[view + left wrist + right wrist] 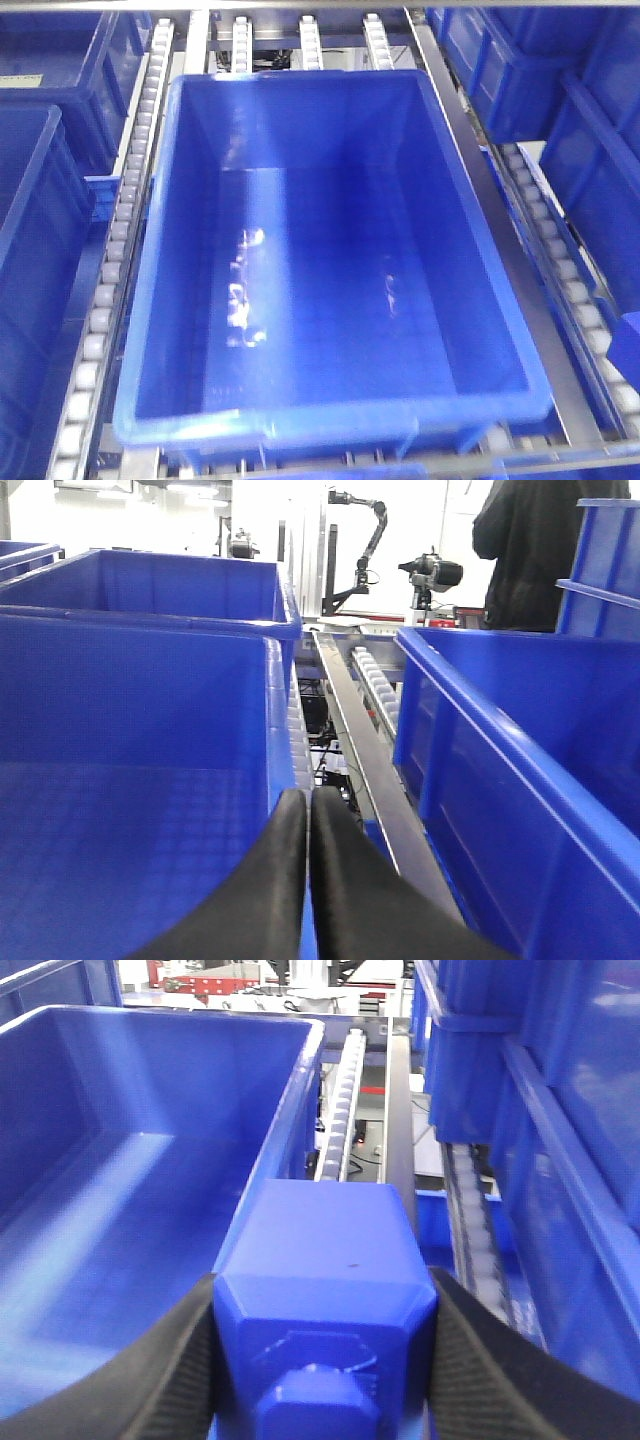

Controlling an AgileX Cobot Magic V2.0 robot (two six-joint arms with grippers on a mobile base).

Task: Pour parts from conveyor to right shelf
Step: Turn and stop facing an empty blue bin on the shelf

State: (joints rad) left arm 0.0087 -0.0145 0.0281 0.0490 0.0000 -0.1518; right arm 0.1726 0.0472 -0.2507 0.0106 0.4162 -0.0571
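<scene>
Closest in, at the lower centre of the right wrist view, my right tool (325, 1305) pinches the small bright blue plastic block (325, 1250), whose round knob (320, 1405) faces the lens. Beyond it stands the shiny stainless steel roller shelf (487, 200), carrying a large deep glossy blue plastic bin (330, 418) that fills the middle of the front view. My left tool (308, 805) has its black fingers (270, 880) pressed together.

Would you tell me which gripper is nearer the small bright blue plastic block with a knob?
Right. The right gripper clamps the block between its fingers; the left gripper is shut at a large blue bin's rim, no block in view.
</scene>
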